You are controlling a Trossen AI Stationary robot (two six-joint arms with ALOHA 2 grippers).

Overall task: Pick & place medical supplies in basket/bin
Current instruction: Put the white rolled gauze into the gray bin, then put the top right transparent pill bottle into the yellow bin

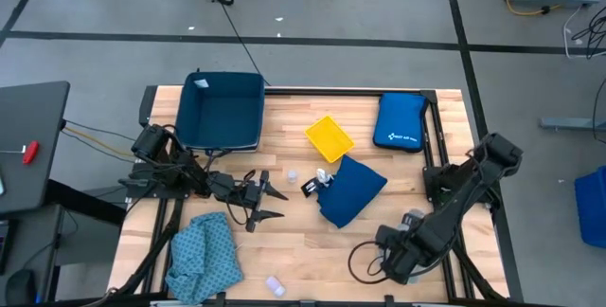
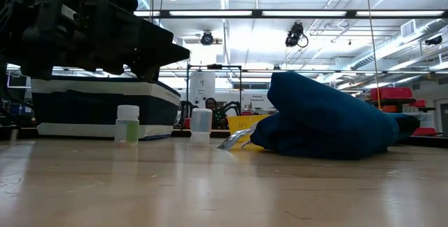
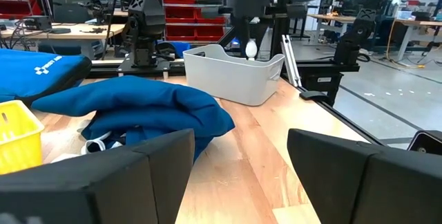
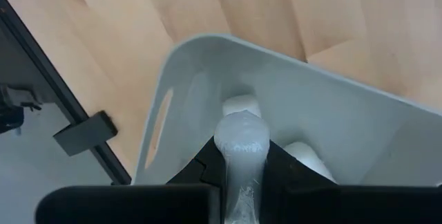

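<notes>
White roll [image 4: 241,141] pinched in right gripper [image 4: 242,156] above grey bin [image 4: 331,124], lower right; we see left gripper [image 1: 268,203] spread, mid-left on wood table [image 1: 436,141]; warehouse shelving behind.

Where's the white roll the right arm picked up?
The white roll is pinched in the right end effector, held directly above the grey bin near the table's front right corner, where two more rolls already lie.

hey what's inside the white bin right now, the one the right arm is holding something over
Inside the white bin, two white rolls show on the floor. The right gripper, shut on a white roll, hangs above them and hides part of the floor, so more may lie unseen.
</notes>
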